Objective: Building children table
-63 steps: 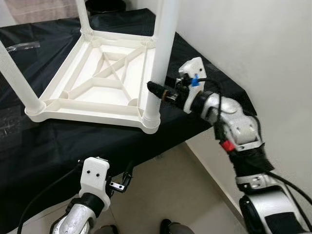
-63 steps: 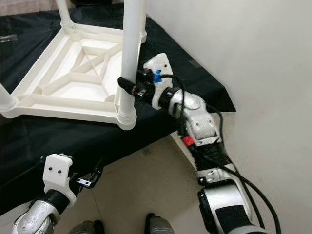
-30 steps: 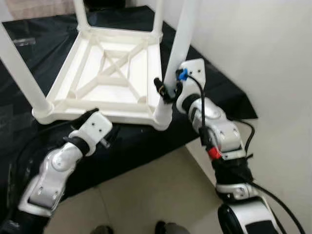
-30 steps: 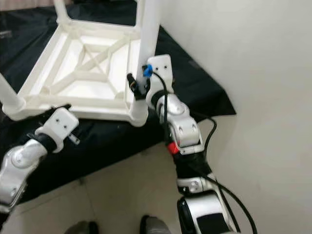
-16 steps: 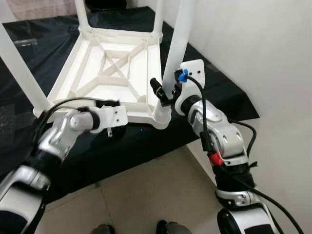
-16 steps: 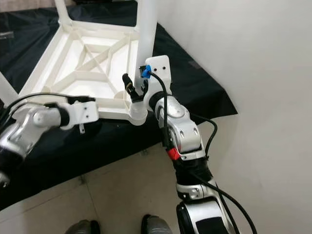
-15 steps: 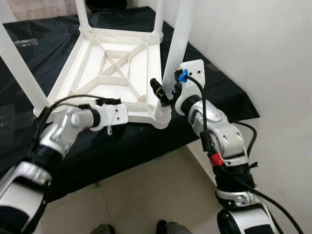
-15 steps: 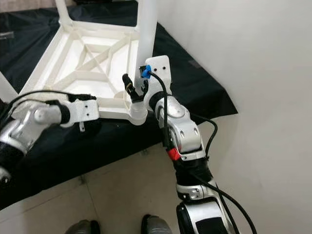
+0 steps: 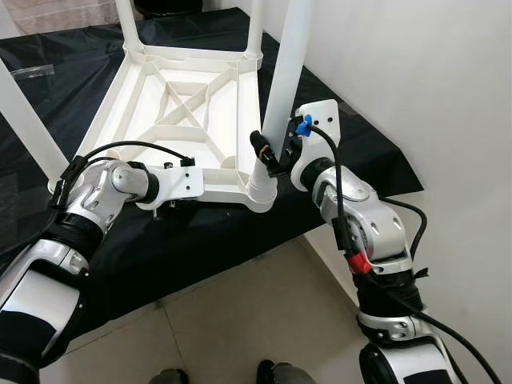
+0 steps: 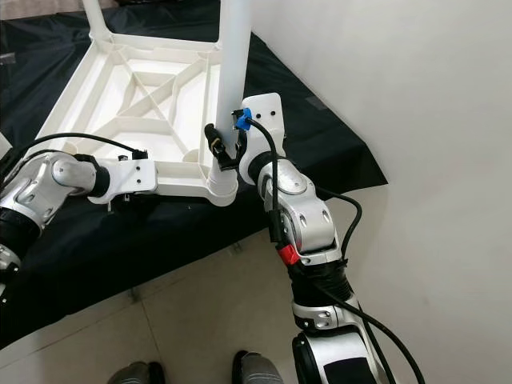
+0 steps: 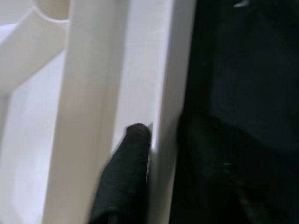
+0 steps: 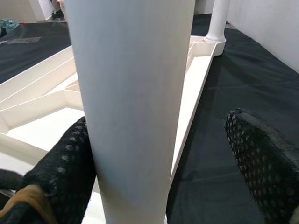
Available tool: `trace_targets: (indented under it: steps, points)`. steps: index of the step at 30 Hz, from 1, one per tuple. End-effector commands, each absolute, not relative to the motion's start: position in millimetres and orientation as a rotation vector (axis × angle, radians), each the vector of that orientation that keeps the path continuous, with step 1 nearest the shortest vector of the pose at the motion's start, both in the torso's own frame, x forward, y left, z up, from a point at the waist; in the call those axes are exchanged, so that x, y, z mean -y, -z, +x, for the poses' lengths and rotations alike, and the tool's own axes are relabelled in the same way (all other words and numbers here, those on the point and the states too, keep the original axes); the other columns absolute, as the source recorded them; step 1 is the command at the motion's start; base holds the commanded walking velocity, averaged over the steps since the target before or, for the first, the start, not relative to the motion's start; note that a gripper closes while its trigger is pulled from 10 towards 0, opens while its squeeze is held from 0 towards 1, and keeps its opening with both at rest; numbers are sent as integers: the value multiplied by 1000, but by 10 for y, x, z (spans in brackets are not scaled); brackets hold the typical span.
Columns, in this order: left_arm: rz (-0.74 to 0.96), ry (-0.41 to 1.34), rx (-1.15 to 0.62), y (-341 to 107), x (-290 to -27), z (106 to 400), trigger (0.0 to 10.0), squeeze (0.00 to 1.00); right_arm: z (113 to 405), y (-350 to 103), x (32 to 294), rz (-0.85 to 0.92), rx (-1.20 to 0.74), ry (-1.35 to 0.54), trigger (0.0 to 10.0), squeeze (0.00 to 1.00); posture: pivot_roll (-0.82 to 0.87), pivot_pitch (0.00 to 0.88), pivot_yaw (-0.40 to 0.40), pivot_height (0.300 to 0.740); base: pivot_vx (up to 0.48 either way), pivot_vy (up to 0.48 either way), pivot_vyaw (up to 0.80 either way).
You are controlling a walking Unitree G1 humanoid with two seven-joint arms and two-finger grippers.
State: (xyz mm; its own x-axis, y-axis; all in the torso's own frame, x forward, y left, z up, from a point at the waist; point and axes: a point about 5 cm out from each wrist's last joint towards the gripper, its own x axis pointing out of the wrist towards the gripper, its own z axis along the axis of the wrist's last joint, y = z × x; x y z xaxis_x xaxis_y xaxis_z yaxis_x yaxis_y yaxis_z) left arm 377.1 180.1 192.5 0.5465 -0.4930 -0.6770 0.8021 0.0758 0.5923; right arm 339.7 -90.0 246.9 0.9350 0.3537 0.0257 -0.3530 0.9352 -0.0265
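Tabletop (image 9: 172, 120) of the children's table lies upside down on my bench (image 9: 352, 152), which is draped in black cloth, its ribbed underside facing up. Legs stand in the corners I can see: the near right leg (image 9: 284, 80), a far one (image 9: 128, 24), another far one at the right corner, and a slanted one at the left edge (image 9: 24, 120). So by my reading all 4 legs are in place, and what is left is seating this last one firmly, then turning the table onto its feet. My right claw (image 9: 268, 154) is at the near right leg just above its socket (image 9: 260, 188); its fingers (image 12: 60, 172) are spread, one touching the leg and the other standing well apart from it. My left claw (image 9: 186, 180) is at the near rim of the tabletop; 1 finger (image 11: 124, 177) lies against the rim, but I cannot tell whether it is pinching or loose.
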Motion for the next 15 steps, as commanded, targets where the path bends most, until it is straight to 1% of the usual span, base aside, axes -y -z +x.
trace_targets:
  steps: [1,2,3,4,8,15]
  points:
    - [1087,1058,-498,-1578,-1907,3674,0,0,3382,-2485,961,-29,38,-330,9922,0,-140,200,-80,740,0,0,0]
    - [1082,1066,-500,-1569,-1904,3669,0,0,3383,-2497,965,-30,47,-329,5176,0,-140,200,-80,740,0,0,0]
    - [1082,1066,-500,-1569,-1904,3669,0,0,3383,-2497,965,-30,47,-329,5176,0,-140,200,-80,740,0,0,0]
    - [1075,1077,-503,-1559,-1900,3664,0,0,3383,-2512,956,-32,58,-344,0,0,-135,196,-81,740,0,0,0]
    - [1055,1098,-504,-1529,-1894,3639,0,0,3372,-2561,927,-9,95,-403,0,0,-133,196,-83,740,0,0,0]
    - [1048,1113,-505,-1476,-1935,3576,0,0,3367,-2645,979,3,153,-476,0,0,-132,196,-85,740,0,0,0]
